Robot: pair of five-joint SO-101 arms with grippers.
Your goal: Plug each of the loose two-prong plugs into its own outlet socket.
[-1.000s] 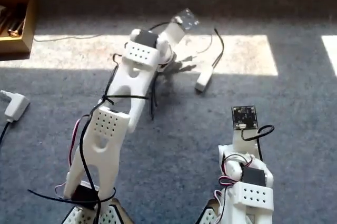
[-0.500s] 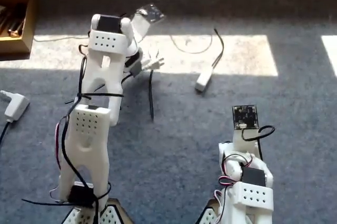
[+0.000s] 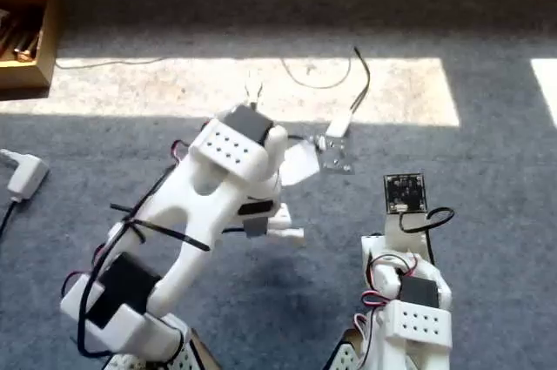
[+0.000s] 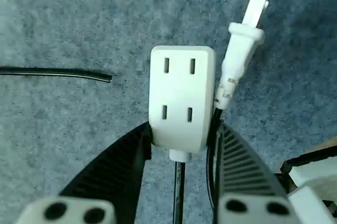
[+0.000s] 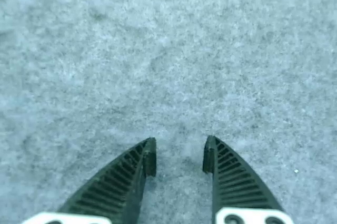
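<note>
My left gripper [image 4: 181,132] is shut on a white outlet block [image 4: 181,97] that has two pairs of slots facing the camera. A white two-prong plug [image 4: 243,33] stands beside the block, prongs pointing away, and its black cord runs down between the block and one finger [image 4: 231,155]. From above, the left gripper [image 3: 266,218] hangs over the grey carpet near the middle, with a white piece [image 3: 287,233] sticking out of it. My right gripper [image 5: 179,158] is open just above bare carpet with nothing between its fingers.
A white adapter [image 3: 338,133] on a black cord lies at the edge of the sunlit patch. Another white plug [image 3: 24,175] lies far left. A wooden box [image 3: 35,35] stands at the back left. A loose black cord end [image 4: 58,73] lies on the carpet.
The left arm swung from the far back, first leftwards, then pulled back to the middle of the carpet with the white pieces in its gripper. The right arm has stayed still.
</note>
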